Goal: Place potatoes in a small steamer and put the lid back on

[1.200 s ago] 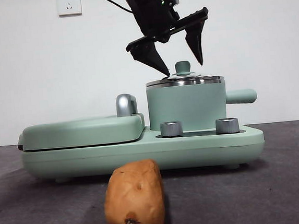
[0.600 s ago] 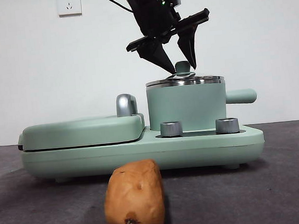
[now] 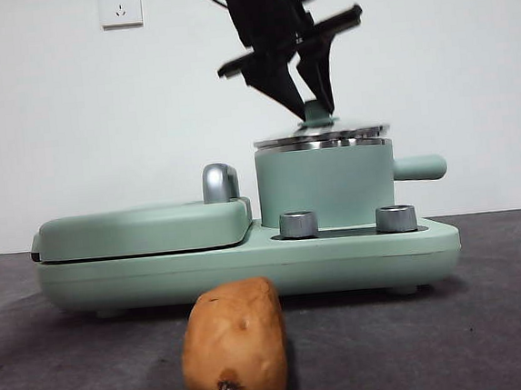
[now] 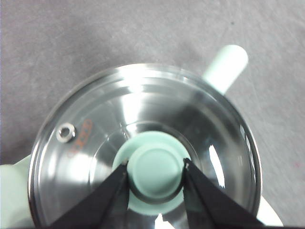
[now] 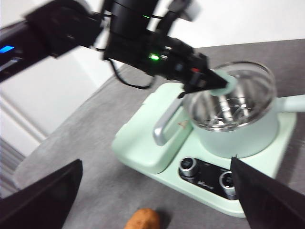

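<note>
While the potato [image 3: 235, 348] lies nearest on the grey surface [image 3: 491, 321], its lower edge cut off, behind it the left end effector [image 3: 309, 99] is clamped on the lid [image 3: 321, 136] knob atop the small steamer [image 3: 325, 182], and the right end effector [image 5: 152, 200] hangs spread apart.
</note>
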`<state>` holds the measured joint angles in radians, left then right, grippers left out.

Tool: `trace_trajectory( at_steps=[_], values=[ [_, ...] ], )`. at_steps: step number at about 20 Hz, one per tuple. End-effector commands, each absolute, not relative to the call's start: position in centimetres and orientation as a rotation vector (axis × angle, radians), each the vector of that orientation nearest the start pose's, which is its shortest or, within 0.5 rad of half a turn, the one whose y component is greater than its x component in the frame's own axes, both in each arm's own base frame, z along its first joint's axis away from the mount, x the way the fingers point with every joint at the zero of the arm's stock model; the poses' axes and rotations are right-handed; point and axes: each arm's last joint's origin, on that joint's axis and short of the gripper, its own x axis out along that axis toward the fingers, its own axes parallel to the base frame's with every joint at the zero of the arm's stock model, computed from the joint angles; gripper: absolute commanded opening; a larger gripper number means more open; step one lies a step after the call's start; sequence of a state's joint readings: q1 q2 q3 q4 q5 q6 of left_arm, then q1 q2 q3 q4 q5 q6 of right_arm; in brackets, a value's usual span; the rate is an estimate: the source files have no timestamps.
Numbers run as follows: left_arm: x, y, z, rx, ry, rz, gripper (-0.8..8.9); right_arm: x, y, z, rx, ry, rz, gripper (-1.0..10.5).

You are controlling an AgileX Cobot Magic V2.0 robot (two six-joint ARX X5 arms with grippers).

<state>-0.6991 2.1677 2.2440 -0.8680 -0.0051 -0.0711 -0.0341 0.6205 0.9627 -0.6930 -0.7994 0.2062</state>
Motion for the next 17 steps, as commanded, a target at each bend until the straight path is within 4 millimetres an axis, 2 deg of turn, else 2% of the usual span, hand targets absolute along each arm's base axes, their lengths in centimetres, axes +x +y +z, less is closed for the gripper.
trace_trajectory(
  at_steps=[1, 6, 10, 13, 17],
  values=[
    [35.8, -30.7, 36.3, 0.212, 0.71, -0.649, 0.49, 9.9, 1.7, 37.0, 0.339, 0.394, 0.7, 5.0],
    [33.9, -28.9, 41.2, 0.192, 0.658, -0.652, 0.49, 10.5, 1.8, 38.0, 0.408, 0.483, 0.635, 4.9],
    [31.9, -26.1, 45.1, 0.183, 0.595, -0.646, 0.49, 11.7, 2.8, 39.3, 0.379, 0.607, 0.592, 4.9],
    [30.2, -23.4, 47.3, 0.195, 0.588, -0.626, 0.49, 13.2, 4.9, 39.0, 0.336, 0.698, 0.589, 4.9],
    [28.7, -20.1, 49.5, 0.176, 0.569, -0.584, 0.49, 15.0, 9.0, 37.3, 0.264, 0.843, 0.587, 4.9]
  ],
)
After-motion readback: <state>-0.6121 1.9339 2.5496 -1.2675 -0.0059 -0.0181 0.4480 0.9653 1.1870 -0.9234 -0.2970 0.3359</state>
